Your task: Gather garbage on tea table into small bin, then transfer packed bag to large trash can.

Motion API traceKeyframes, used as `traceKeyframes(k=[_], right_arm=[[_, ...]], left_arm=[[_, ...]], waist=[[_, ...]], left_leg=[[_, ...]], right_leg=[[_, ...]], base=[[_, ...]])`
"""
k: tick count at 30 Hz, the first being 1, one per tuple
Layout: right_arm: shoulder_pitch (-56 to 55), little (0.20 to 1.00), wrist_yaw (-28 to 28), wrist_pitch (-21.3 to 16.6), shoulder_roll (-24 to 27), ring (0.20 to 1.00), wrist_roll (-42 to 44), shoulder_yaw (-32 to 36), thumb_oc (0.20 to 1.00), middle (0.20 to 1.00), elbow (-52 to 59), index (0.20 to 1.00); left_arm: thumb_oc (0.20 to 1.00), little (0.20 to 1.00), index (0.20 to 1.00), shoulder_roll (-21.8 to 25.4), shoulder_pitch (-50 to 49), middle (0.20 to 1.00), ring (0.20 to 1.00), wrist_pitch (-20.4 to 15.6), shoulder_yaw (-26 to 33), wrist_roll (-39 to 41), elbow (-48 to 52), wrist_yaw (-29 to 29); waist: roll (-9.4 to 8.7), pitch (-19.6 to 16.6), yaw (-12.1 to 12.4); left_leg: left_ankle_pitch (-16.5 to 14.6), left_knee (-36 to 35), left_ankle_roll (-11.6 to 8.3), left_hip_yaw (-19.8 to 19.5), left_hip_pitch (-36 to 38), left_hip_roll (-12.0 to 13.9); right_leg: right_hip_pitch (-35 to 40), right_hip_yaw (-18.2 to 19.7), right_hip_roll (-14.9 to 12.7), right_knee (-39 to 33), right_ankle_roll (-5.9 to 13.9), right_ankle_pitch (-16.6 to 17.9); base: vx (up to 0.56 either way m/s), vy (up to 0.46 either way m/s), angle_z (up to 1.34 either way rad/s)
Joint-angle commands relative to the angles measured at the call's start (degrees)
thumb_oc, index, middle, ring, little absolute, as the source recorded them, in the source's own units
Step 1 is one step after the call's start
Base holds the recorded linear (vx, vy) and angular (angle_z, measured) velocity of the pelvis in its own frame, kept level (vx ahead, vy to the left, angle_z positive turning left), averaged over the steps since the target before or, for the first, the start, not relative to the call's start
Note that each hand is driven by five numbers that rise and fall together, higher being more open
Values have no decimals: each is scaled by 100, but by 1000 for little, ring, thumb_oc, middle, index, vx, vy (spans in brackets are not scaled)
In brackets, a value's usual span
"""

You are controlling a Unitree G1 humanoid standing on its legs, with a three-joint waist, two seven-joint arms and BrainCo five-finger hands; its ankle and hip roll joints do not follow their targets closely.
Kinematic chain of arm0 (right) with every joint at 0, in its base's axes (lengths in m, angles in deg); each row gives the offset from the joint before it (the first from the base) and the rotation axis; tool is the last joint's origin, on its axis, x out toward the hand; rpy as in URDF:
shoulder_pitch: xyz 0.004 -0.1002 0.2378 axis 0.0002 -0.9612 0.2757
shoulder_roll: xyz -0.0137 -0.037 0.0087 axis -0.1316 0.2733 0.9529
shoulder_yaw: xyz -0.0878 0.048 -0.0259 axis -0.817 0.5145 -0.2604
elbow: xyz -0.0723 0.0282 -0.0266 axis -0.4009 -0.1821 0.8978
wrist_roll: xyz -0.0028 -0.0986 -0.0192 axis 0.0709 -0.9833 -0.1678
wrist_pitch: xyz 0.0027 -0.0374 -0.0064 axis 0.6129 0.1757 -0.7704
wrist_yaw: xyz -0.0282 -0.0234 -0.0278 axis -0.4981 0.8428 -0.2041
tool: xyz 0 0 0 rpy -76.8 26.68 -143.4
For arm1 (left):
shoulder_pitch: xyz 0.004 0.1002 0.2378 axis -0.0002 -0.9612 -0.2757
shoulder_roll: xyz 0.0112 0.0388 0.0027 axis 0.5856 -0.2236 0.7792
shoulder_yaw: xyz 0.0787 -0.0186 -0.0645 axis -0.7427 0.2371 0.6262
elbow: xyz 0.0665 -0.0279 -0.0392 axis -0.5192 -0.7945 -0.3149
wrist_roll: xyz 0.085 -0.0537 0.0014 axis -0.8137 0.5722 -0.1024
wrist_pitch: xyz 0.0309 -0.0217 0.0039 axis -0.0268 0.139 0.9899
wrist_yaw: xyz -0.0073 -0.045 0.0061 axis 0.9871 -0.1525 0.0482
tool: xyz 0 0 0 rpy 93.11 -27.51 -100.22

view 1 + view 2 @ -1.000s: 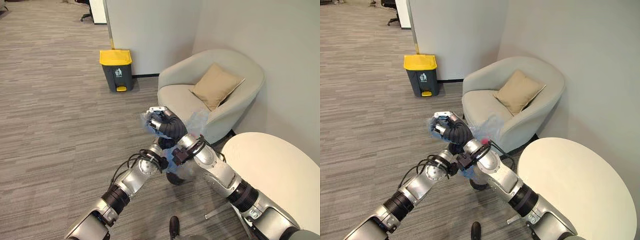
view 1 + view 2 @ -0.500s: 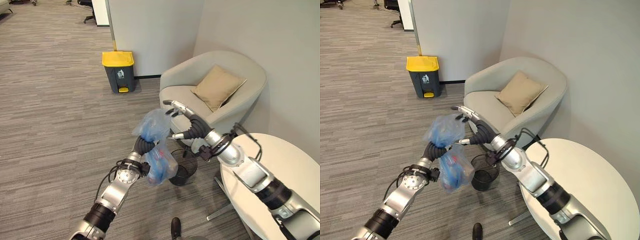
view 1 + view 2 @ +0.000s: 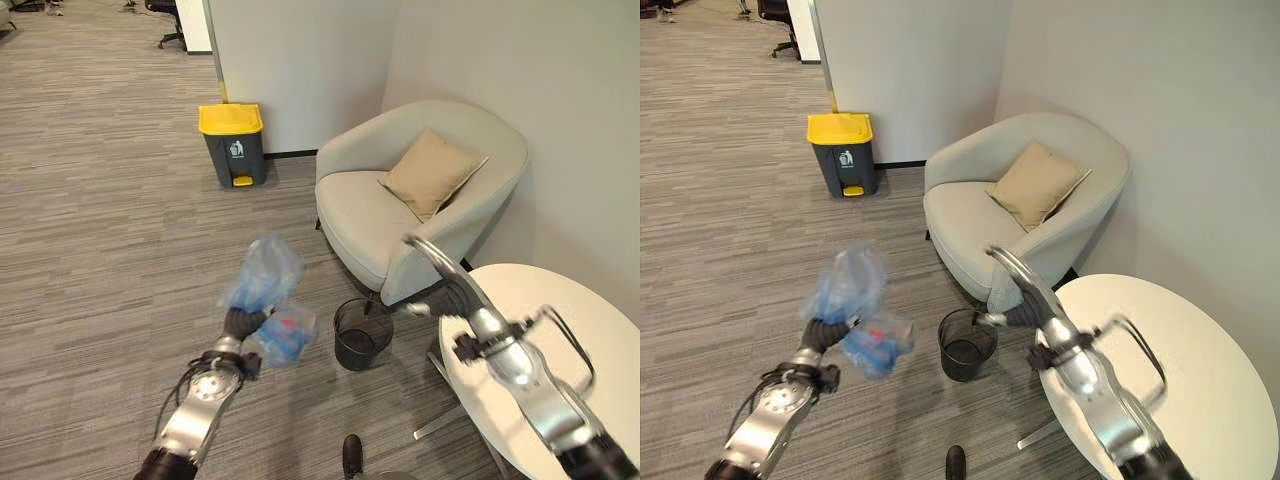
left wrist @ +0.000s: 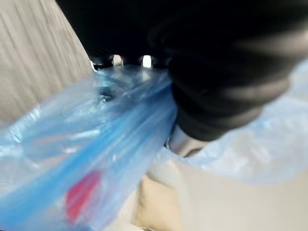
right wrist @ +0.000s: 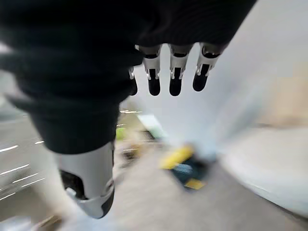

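Note:
A blue plastic bag [image 3: 265, 278] with rubbish inside hangs in the air over the floor, left of the small black bin [image 3: 361, 334]. My left hand [image 3: 240, 323] is shut on the bag's gathered neck; the left wrist view has the bag [image 4: 96, 144] bunched right against the hand. A red item shows through the plastic. My right hand [image 3: 452, 292] is open with straight fingers [image 5: 174, 72], held apart from the bag between the bin and the round cream table [image 3: 580, 340]. The large grey trash can with a yellow lid [image 3: 233, 143] stands by the far wall.
A beige armchair [image 3: 360, 215] with a tan cushion [image 3: 431, 172] stands behind the bin, against the white wall. Open grey floor stretches between the bag and the large trash can. The dark small shape near me is my own foot.
My left hand has carried the bag leftward and lower, away from the bin. My right hand let go of the bag and drew back toward the table.

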Motion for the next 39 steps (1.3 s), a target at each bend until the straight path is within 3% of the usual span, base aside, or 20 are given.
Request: traceKeyframes(k=[1,6,12,19,22,23,24,25,26,28,31,34,35,36,38,39], right_arm=[[112,1000,-140,-29,-65,1000,282,292,1000,1000,-318,1000],[-423,1000,-237,59,-180,1000,290,593,1000,1000,-1372,1000],[-547,1000,-281,137,-507,1000,755,885,1000,1000,-2239,1000],[-337,1000,-40,130,-598,1000,1047,927,1000,1000,-2400,1000],[-386,1000,53,161,-692,1000,1091,932,1000,1000,-2538,1000],[-377,1000,102,181,-713,1000,1055,911,1000,1000,-2583,1000],[-374,1000,103,180,-713,1000,1055,910,1000,1000,-2585,1000],[-363,1000,137,194,-721,1000,1023,887,1000,1000,-2622,1000],[-339,1000,149,217,-738,1000,995,863,1000,1000,-2646,1000],[-237,1000,165,261,-771,1000,971,784,1000,1000,-2697,1000],[-152,1000,157,273,-815,1000,935,692,1000,1000,-2672,1000],[73,1000,162,245,-922,1000,931,569,1000,1000,-2623,1000],[89,1000,166,241,-936,1000,963,558,1000,1000,-2592,1000],[90,1000,166,241,-936,1000,963,559,1000,1000,-2592,1000],[85,1000,154,256,-903,1000,962,552,1000,1000,-2575,1000],[128,1000,164,246,-875,1000,974,526,1000,1000,-2573,1000]], left_arm=[[200,200,200,251,119,200,200,-435,283,-334,1,309],[200,200,200,331,-461,200,200,-431,732,-379,-285,493],[200,200,200,-19,-847,200,200,-326,1393,122,-1330,421],[200,200,200,-61,-489,200,200,-355,1394,436,-1723,199],[200,200,200,-77,-283,200,200,-354,1278,530,-1855,171],[200,200,200,-80,-215,200,200,-361,1204,528,-1802,176],[200,200,200,-80,-214,200,200,-360,1205,528,-1801,176],[200,200,200,-95,-157,200,200,-359,1145,559,-1801,187],[200,200,200,-100,-148,200,200,-353,1107,547,-1787,209],[200,200,200,-129,-142,200,200,-358,1019,493,-1838,225],[200,200,200,-70,-126,200,200,-362,983,407,-1782,216],[200,200,200,205,26,200,200,-413,942,154,-1527,182],[200,200,200,243,97,200,200,-407,889,156,-1519,179],[200,200,200,242,98,200,200,-407,888,156,-1520,179],[200,200,200,247,151,200,200,-408,848,162,-1524,198],[200,200,200,275,191,200,200,-412,844,135,-1537,180]], waist=[[111,-8,-48],[141,61,-19],[136,262,124],[81,638,262],[111,685,166],[115,732,87],[117,729,83],[152,725,18],[168,711,-17],[173,673,-31],[127,691,-2],[122,838,102],[170,916,37],[166,913,47],[213,959,-51],[227,1007,-57]], left_leg=[[-449,130,-64,-174,-143,-5],[-446,187,-85,-247,-197,-16],[-451,435,-113,-442,-372,-16],[-421,1078,-245,-596,-1136,-8],[-442,1239,-248,-191,-1341,109],[-524,1400,-214,231,-1366,229],[-532,1417,-214,226,-1379,232],[-700,1454,-251,448,-1310,343],[-662,1419,-236,584,-1299,387],[-736,1400,-199,569,-1282,366],[-803,1397,-104,459,-1317,249],[-824,1231,242,356,-1295,-113],[-854,1169,318,235,-1184,-175],[-857,1168,319,246,-1186,-178],[-899,1059,345,144,-1001,-251],[-939,1036,357,130,-924,-274]], right_leg=[[607,-35,-197,275,504,-1210],[610,-131,-214,319,489,-1258],[579,-259,-221,433,417,-1361],[339,-686,-355,586,352,-1388],[247,-1058,-508,603,363,-1375],[251,-1231,-601,605,387,-1351],[247,-1235,-599,606,387,-1351],[296,-1290,-639,598,448,-1429],[270,-1357,-679,581,460,-1392],[386,-1385,-757,597,532,-1416],[391,-1313,-851,687,589,-1426],[-97,-931,-1130,1731,650,-1333],[-472,-540,-918,2304,620,-1263],[-490,-527,-921,2326,621,-1273],[-742,-167,-565,2443,572,-1420],[-854,-197,-533,2386,554,-1405]], base=[[0,0,0],[-2,-14,4],[-29,-54,15],[-111,-35,38],[-65,39,82],[-9,65,115],[69,92,88],[83,110,110],[153,168,70],[168,200,40],[128,205,30],[137,406,3],[135,174,-17],[150,153,4],[173,98,33],[213,57,31]])
